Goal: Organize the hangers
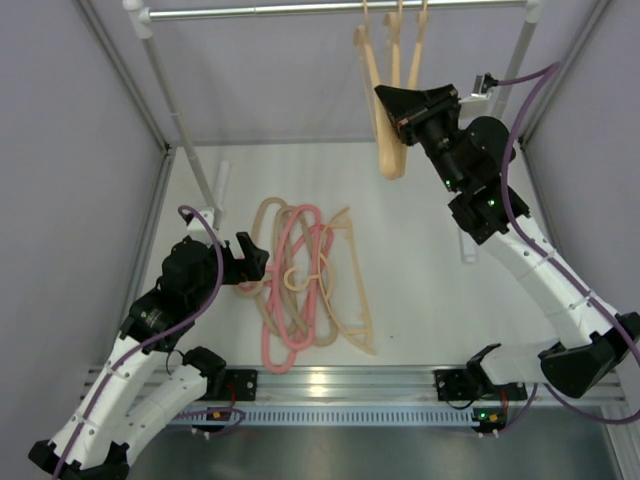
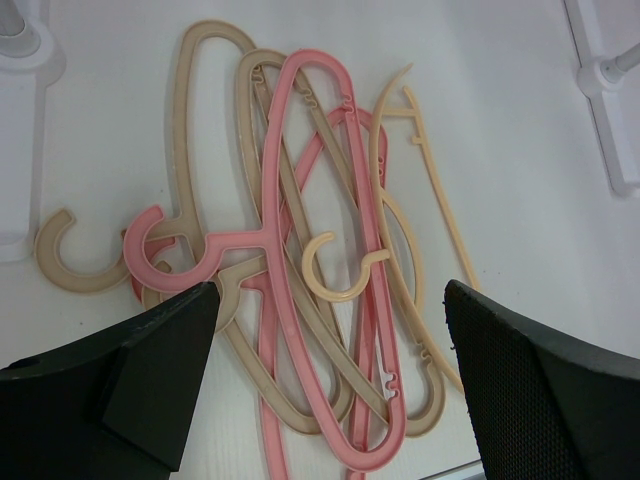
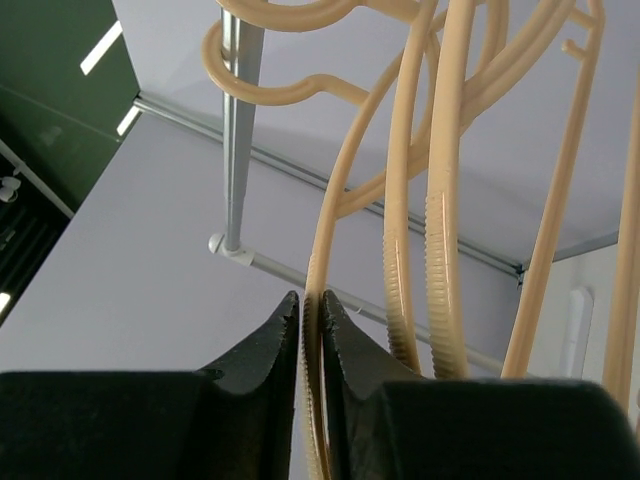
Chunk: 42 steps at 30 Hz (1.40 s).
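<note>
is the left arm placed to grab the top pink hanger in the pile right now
Probably yes. The left gripper is open just beside the pile, and the top pink hanger lies over the beige hangers, its hook nearest the gripper. It is tangled with the others, so they may drag along.

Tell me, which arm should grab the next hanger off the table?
Left. The left pincer is open right beside the pile of hangers, while the right pincer is up at the rail, pinched on a peach hanger.
</note>
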Each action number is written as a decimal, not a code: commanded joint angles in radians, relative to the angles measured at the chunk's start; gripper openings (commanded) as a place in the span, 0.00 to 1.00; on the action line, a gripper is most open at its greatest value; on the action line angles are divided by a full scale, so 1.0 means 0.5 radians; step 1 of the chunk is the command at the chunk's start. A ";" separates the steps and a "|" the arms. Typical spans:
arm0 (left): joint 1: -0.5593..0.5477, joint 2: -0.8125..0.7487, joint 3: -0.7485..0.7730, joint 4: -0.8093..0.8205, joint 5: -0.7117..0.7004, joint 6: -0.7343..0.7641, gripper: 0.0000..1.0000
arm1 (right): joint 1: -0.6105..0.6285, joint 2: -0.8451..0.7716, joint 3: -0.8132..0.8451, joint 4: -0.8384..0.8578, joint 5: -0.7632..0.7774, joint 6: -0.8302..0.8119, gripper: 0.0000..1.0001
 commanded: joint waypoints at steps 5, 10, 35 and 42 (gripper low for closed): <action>0.005 0.018 -0.003 0.036 0.012 0.011 0.98 | 0.072 -0.161 0.004 0.026 0.112 -0.161 0.35; 0.005 0.018 -0.006 0.036 0.012 0.011 0.98 | 0.108 -0.283 -0.060 0.011 0.124 -0.232 0.50; 0.005 0.021 -0.006 0.036 -0.006 0.008 0.98 | 1.087 -0.214 -1.315 -0.695 0.922 -0.717 0.37; 0.002 0.015 -0.009 0.036 -0.024 0.005 0.98 | 1.142 0.100 -1.392 -0.435 0.772 -0.781 0.37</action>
